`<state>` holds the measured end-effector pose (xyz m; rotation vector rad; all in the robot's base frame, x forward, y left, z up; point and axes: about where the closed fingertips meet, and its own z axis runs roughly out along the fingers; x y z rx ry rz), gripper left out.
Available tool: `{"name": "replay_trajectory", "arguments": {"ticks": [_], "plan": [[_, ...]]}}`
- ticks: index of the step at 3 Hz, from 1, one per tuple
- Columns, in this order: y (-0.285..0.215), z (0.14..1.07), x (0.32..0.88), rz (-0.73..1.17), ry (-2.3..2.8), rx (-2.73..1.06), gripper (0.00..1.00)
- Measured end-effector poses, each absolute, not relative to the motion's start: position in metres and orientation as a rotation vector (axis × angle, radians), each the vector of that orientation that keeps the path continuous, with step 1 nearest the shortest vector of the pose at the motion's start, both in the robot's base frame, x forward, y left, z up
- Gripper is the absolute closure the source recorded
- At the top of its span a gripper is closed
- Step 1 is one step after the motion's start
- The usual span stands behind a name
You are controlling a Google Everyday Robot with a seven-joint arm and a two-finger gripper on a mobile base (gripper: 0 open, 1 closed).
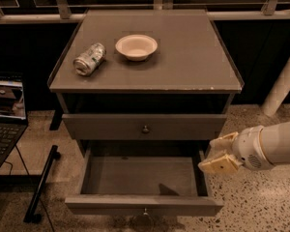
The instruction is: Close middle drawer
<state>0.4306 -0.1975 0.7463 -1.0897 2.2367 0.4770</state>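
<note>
The middle drawer (144, 205) is pulled far out at the bottom of the grey-brown cabinet. Its slim front panel carries a small round knob (145, 211), and its inside looks empty. My gripper (216, 153) comes in from the right on a white arm. It hangs open and empty beside the drawer's right side wall, above the floor, behind the front panel. The drawer above (145, 126), with its own knob, stands only slightly out.
On the cabinet top (193, 62) lie a crushed can (89, 59) and a white bowl (136, 46). A laptop (5, 115) sits at the left, with a black bar (41, 185) on the floor. A white post (282, 88) stands at the right.
</note>
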Motion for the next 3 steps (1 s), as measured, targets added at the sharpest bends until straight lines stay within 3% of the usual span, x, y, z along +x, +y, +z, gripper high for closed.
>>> {"name": "replay_trajectory", "arguments": {"ticks": [2, 3], "plan": [[-0.196, 0.746, 0.429, 0.47, 2.235, -1.091, 0.87], [-0.197, 0.719, 0.424, 0.458, 2.264, -1.025, 1.0]]}}
